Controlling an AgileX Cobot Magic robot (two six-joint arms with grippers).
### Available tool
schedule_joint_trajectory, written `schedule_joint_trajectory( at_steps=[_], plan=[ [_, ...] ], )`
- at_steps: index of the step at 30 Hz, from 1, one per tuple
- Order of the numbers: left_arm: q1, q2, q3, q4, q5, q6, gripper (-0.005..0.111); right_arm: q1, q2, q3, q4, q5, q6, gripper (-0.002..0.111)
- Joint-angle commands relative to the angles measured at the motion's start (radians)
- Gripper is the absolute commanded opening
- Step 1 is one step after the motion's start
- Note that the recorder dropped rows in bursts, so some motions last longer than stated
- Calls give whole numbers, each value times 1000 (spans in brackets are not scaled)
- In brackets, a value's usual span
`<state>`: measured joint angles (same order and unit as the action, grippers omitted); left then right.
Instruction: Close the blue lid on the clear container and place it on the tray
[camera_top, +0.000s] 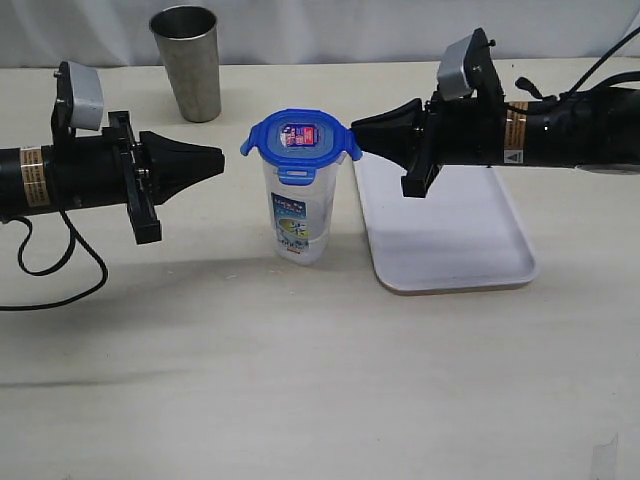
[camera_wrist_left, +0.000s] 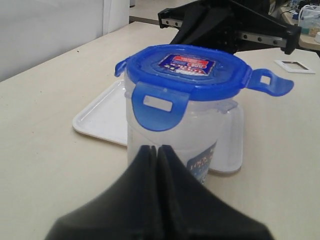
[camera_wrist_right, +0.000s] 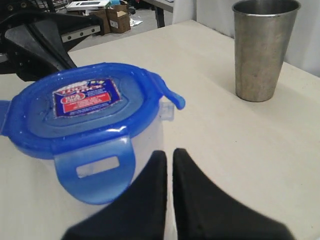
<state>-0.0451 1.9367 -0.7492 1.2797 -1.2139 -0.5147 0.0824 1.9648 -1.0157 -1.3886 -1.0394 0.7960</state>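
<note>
— Where's our container (camera_top: 300, 215)?
— Slim, clear, capped by the round translucent blue lid (camera_top: 300, 135), it stands between our left pincer (camera_top: 218, 160) and right pincer (camera_top: 357, 130), both clenched empty. The smooth white tray (camera_top: 450, 270) lies near the right one.

A tapered steel cup (camera_top: 186, 62) stands upright on the pale table (camera_top: 300, 400), open end up

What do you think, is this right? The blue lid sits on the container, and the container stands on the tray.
Not quite. The lid sits on the container, but the container stands on the table beside the tray, not on it; the exterior view shows this.
</note>
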Motion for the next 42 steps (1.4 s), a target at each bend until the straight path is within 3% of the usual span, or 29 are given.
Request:
schedule_joint_trajectory(
  at_steps=[1,26,42],
  plan=[
    [-2,3,-3,-18,-7,0,0,1,-4,-7,-17,-18,19,5],
    [-2,3,-3,-36,-7,0,0,1,-29,-7,-143,-39,97,5],
    [-2,3,-3,-36,-7,-3,0,1,-29,-7,-91,5,94,5]
  ],
)
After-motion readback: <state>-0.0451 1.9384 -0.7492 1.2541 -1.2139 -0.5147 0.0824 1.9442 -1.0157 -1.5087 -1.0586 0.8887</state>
